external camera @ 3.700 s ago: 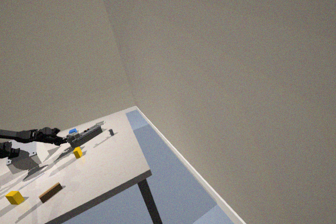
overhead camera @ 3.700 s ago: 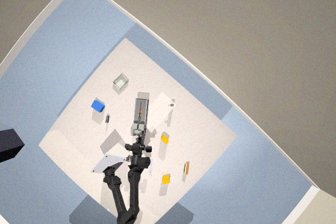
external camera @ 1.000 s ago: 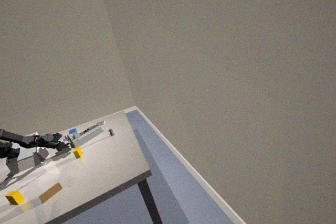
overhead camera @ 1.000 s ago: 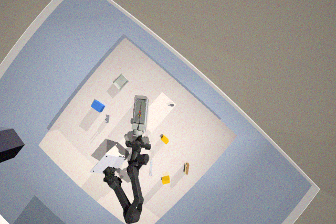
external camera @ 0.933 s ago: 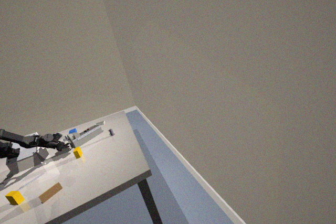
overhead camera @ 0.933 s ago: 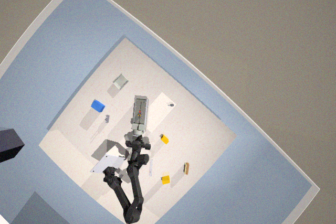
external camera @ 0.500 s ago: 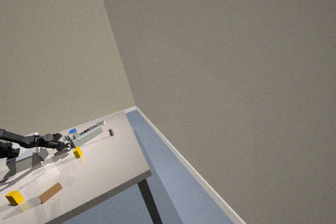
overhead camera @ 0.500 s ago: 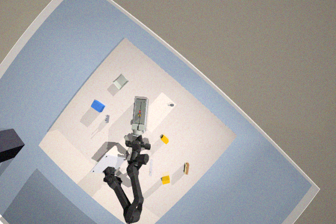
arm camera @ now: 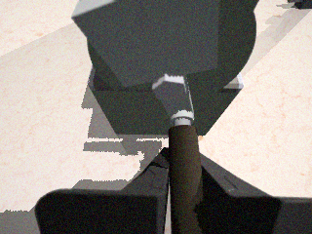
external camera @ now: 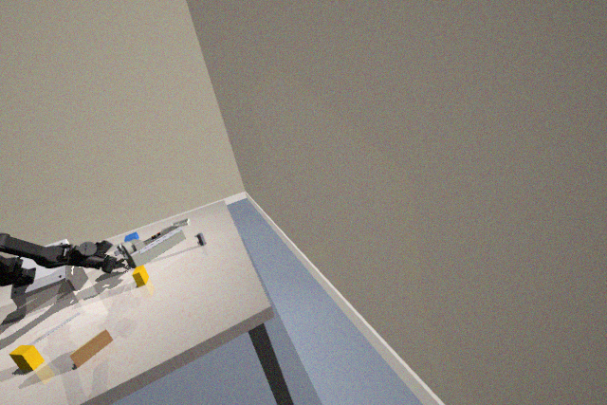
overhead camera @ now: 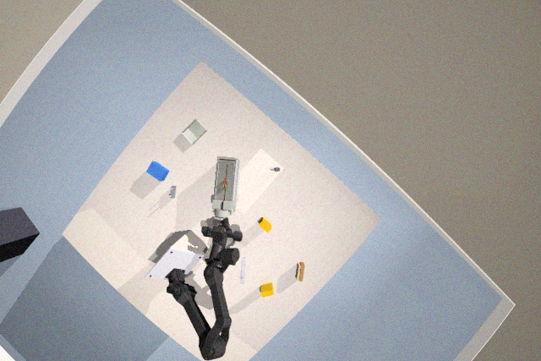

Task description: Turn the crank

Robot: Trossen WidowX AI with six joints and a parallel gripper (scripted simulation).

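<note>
The grey machine lies in front of the arm, its crank end toward my gripper. The red pointer stands in its long channel, slightly beyond the brass zero marks on the side away from the crank; the two are close but do not look level. The dark brown crank handle rises from a grey crank arm in the wrist view. My gripper is shut on this handle. The handle's lower part is visible between the fingers. In the exterior view the pointer and marks are too small to read.
A yellow block stands right of the gripper; another yellow block and a brown block are nearer. A white panel is left of the arm, a blue block left of the machine.
</note>
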